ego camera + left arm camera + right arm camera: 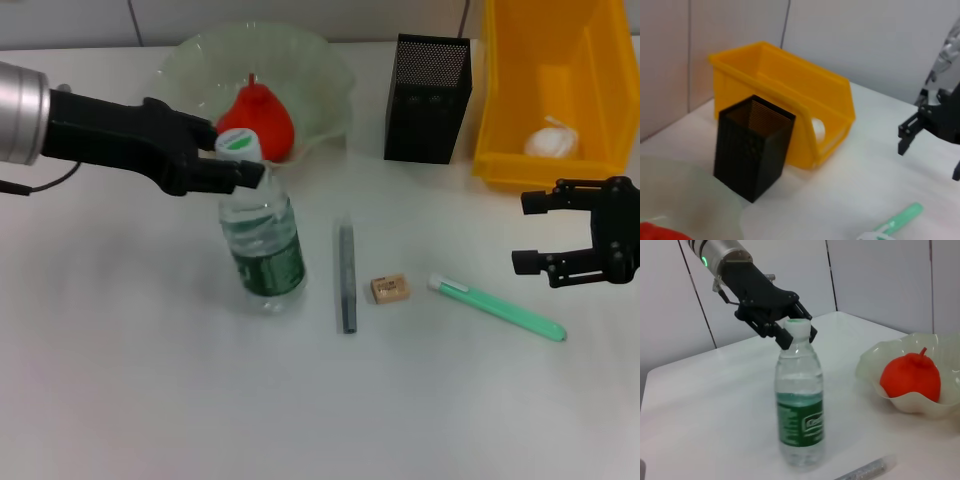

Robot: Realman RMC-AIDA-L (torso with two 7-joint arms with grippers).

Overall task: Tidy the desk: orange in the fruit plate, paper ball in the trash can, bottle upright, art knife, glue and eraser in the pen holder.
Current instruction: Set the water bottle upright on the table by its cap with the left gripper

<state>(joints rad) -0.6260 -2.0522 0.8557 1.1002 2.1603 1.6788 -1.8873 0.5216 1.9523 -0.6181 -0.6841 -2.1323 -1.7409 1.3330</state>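
— Clear plastic, standing: the bottle (262,240) is upright, the left gripper (232,160) clamped at its cap; the orange (257,118) sits in the fruit plate (330,70).

— Left: art knife (346,276), eraser (389,289), glue (497,307) on the desk; right gripper (545,232) hovers, jaws apart.

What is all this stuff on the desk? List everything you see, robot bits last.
orange: one, red-orange, in the fruit plate.
fruit plate: one, pale green glass, far side of the desk, left of the pen holder.
bottle: one, clear with green label and white cap, standing upright in front of the plate.
art knife: one, grey, lying right of the bottle.
eraser: one, tan, between knife and glue.
glue: one, mint green, lying right of the eraser.
pen holder: one, black mesh, beside the trash can.
trash can: one, yellow, far right.
paper ball: one, white, inside the trash can.
left gripper: black, at the bottle's cap.
right gripper: black, open, above the glue's right end.
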